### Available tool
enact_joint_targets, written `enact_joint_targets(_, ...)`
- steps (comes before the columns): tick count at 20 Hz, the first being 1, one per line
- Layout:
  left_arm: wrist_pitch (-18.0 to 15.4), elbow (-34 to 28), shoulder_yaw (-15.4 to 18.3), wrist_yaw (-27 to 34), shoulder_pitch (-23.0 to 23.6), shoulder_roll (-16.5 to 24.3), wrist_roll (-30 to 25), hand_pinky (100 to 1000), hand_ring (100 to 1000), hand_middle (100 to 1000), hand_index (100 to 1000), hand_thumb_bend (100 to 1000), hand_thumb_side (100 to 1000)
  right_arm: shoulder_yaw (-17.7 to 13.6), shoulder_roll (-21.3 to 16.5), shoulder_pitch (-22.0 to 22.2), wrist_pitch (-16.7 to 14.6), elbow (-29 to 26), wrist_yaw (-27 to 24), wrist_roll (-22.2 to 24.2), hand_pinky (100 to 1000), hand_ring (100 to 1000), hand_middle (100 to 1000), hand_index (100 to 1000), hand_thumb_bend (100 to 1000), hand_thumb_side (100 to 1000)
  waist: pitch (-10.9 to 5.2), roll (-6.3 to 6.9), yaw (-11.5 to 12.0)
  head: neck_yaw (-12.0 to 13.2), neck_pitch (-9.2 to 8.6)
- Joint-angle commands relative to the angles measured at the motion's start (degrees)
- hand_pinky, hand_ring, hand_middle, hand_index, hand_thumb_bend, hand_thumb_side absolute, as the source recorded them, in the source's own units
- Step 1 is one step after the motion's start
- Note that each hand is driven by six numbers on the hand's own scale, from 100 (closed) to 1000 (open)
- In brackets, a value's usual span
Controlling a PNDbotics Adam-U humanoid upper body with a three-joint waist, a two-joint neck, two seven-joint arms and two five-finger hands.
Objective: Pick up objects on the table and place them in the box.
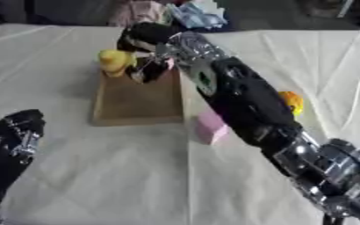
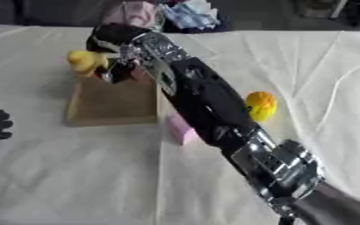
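Observation:
My right arm crosses the table from the lower right to the far left. Its hand (image 1: 147, 38) hangs over the back of the brown cardboard box (image 1: 137, 103), fingers curled down onto a yellow duck (image 1: 115, 61) at the box's far left corner. Beside the box's right front corner lies a pink block (image 1: 210, 126), partly under my forearm. On the cloth to the right of the arm rests a second yellow toy (image 2: 261, 105). The left hand (image 1: 16, 131) idles at the lower left with relaxed fingers and holds nothing.
A creased white cloth (image 1: 83, 176) covers the table. At the far edge, behind the box, lies a heap of pink and blue fabric (image 1: 171, 13). My right forearm (image 2: 214, 110) lies across the middle of the table.

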Motion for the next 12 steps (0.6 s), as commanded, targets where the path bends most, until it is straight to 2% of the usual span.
enact_joint_targets(1, -0.1, -1.2, -0.1, 0.2, -0.9, 0.2, -0.3, 751, 765, 711, 769, 231, 559, -1.7, 0.7, -0.9, 1.5, 1.5, 2.6, -0.8, 843, 696, 585, 625, 100, 286, -0.45, -0.15, 0.2, -0.4, -0.89)
enact_joint_targets(2, -0.1, -1.2, -0.1, 0.3, -0.9, 0.2, -0.3, 751, 765, 711, 769, 231, 559, -2.0, 0.9, -0.9, 2.1, 1.8, 3.3, -1.8, 842, 699, 593, 662, 110, 378, -0.42, -0.13, 0.2, -0.4, -0.87)
enact_joint_targets(3, 0.0, -1.2, -0.1, 0.3, -0.9, 0.2, -0.3, 751, 765, 711, 768, 231, 559, -2.1, 0.9, -0.8, 2.5, 2.0, 3.9, -2.8, 843, 703, 600, 682, 158, 419, -0.39, -0.12, 0.2, -0.5, -0.83)
enact_joint_targets(4, 0.0, -1.2, -0.1, 0.3, -0.8, 0.2, -0.3, 751, 764, 711, 768, 231, 559, -2.1, 1.0, -0.8, 2.9, 2.0, 4.5, -3.7, 844, 711, 609, 711, 229, 499, -0.38, -0.11, 0.2, -0.4, -0.79)
enact_joint_targets(6, 0.0, -1.1, -0.1, 0.3, -0.8, 0.2, -0.3, 751, 764, 710, 768, 231, 560, -2.0, 0.9, -0.7, 3.7, 1.9, 5.8, -5.2, 851, 725, 627, 752, 306, 567, -0.36, -0.1, 0.1, -0.4, -0.71)
enact_joint_targets(9, 0.0, -1.1, -0.1, 0.3, -0.8, 0.1, -0.3, 751, 764, 710, 768, 231, 560, -2.0, 0.8, -0.7, 5.3, 1.6, 8.2, -6.5, 856, 734, 649, 798, 372, 608, -0.34, -0.03, -0.1, -0.4, -0.62)
enact_joint_targets(12, 0.0, -1.1, -0.1, 0.3, -0.7, 0.1, -0.2, 751, 764, 710, 768, 232, 560, -2.1, 0.7, -0.6, 6.6, 1.5, 9.9, -7.4, 865, 743, 666, 830, 392, 621, -0.35, 0.03, -0.2, -0.3, -0.63)
